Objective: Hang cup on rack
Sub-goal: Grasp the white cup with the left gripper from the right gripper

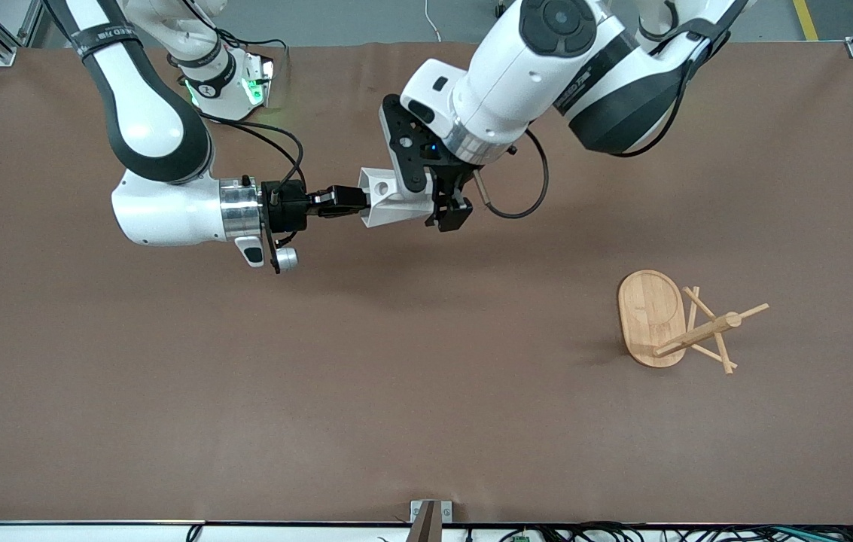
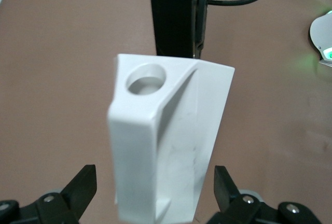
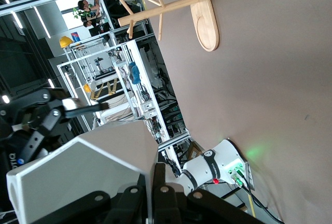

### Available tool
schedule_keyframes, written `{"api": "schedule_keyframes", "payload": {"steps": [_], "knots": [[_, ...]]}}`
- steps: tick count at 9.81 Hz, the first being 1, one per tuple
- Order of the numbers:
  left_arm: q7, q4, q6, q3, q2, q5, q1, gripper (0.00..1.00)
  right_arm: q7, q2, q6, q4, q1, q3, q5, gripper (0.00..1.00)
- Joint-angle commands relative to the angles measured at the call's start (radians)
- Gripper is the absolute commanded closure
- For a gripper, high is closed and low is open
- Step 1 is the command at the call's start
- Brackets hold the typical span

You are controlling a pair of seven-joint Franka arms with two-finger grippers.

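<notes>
The white faceted cup (image 1: 390, 200) hangs in the air over the table's middle, toward the robots' bases. My right gripper (image 1: 349, 202) is shut on its wall; the right wrist view shows the fingers pinching the thin wall (image 3: 154, 182) with the cup's body (image 3: 78, 167) beside them. My left gripper (image 1: 428, 192) is open around the cup's other end. In the left wrist view the cup (image 2: 166, 146), round hole facing the camera, sits between the spread fingers (image 2: 155, 187) with gaps on both sides. The bamboo rack (image 1: 697, 331) sits on the table toward the left arm's end, nearer the front camera.
The rack's oval base (image 1: 650, 312) lies on the brown table; its post and peg arms (image 3: 161, 7) also show in the right wrist view. The right arm's base with a green light (image 1: 245, 83) stands at the table's edge.
</notes>
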Motion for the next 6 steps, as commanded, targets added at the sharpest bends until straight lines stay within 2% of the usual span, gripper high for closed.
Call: {"api": "schedule_keyframes", "payload": {"steps": [1, 2, 3, 4, 5, 6], "knots": [[0.031, 0.006, 0.005, -0.005, 0.038, 0.016, -0.013, 0.0, -0.037, -0.028, -0.004, -0.02, -0.015, 0.022, 0.033, 1.0], [0.051, 0.003, 0.007, -0.004, 0.039, 0.016, -0.012, 0.06, -0.06, -0.031, -0.003, -0.021, -0.015, 0.021, 0.033, 1.0], [0.111, 0.003, 0.007, -0.002, 0.044, 0.018, -0.009, 0.25, -0.072, -0.03, -0.003, -0.021, -0.015, 0.021, 0.033, 1.0], [0.126, 0.001, 0.007, -0.002, 0.047, 0.015, -0.003, 0.82, -0.073, -0.03, -0.003, -0.021, -0.015, 0.021, 0.033, 1.0], [0.122, 0.001, 0.007, -0.002, 0.049, 0.015, -0.001, 0.99, -0.071, -0.031, -0.003, -0.021, -0.015, 0.022, 0.033, 1.0], [0.117, 0.001, 0.007, -0.002, 0.047, 0.015, -0.001, 1.0, -0.071, -0.031, -0.003, -0.021, -0.014, 0.022, 0.033, 1.0]]}}
